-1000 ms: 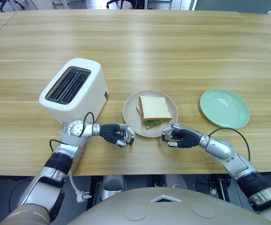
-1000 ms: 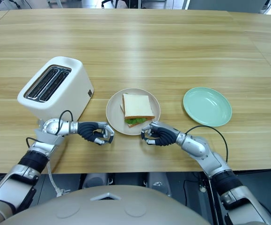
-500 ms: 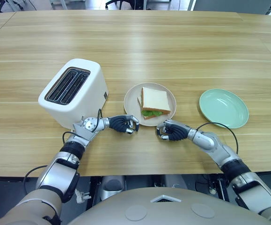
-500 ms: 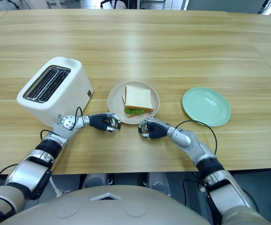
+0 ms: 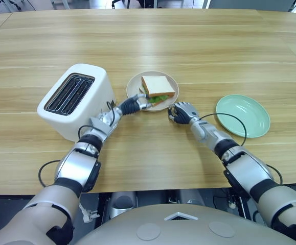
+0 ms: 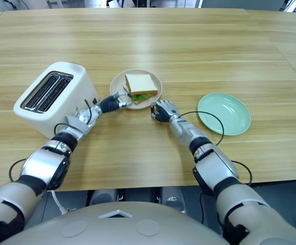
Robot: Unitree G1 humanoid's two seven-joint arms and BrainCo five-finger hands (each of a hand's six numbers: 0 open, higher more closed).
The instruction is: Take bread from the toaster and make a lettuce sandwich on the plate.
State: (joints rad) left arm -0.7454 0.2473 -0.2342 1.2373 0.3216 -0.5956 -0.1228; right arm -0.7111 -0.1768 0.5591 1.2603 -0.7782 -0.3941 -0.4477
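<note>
Your sandwich [image 5: 157,84] sits finished on the beige plate [image 5: 132,83]: a white bread slice on top, green lettuce [image 5: 161,98] showing at its near edge, and a second slice below it. That plate stands on the wooden table [image 5: 188,46], just right of the white toaster [image 5: 76,99] and not touching it. The toaster's two slots face up.

Your left hand [image 5: 133,103] lies low over the table at the near-left rim of the beige plate, right up against it. You cannot tell whether it grips the rim or only rests beside it.

Your right hand [image 5: 181,112] is just off the plate's near-right rim, apart from it, with its fingers curled into a loose fist that holds nothing.

The pale green plate [image 5: 243,115] stands farther right, well apart from the sandwich and near your right forearm.
</note>
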